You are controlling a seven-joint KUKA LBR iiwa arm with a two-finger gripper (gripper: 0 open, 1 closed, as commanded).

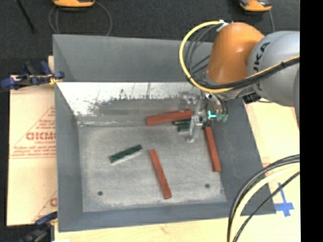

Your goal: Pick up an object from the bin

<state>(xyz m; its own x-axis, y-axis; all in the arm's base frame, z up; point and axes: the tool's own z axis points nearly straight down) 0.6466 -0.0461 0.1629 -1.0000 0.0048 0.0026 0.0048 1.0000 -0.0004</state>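
A: Gripper (194,125) state?
B: Can't tell if open or clamped, too cluttered. Long red-brown flat bar (166,118) runs left from it, near end hidden at gripper.
A: Others?
B: 2nd red-brown bar (213,150) just beside, front-right. 3rd red-brown bar (159,174) & dark green flat bar (126,154) further front-left.

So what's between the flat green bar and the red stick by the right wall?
Camera view: the upper end of another slanted red stick lies between the flat green bar and the right-hand red stick.
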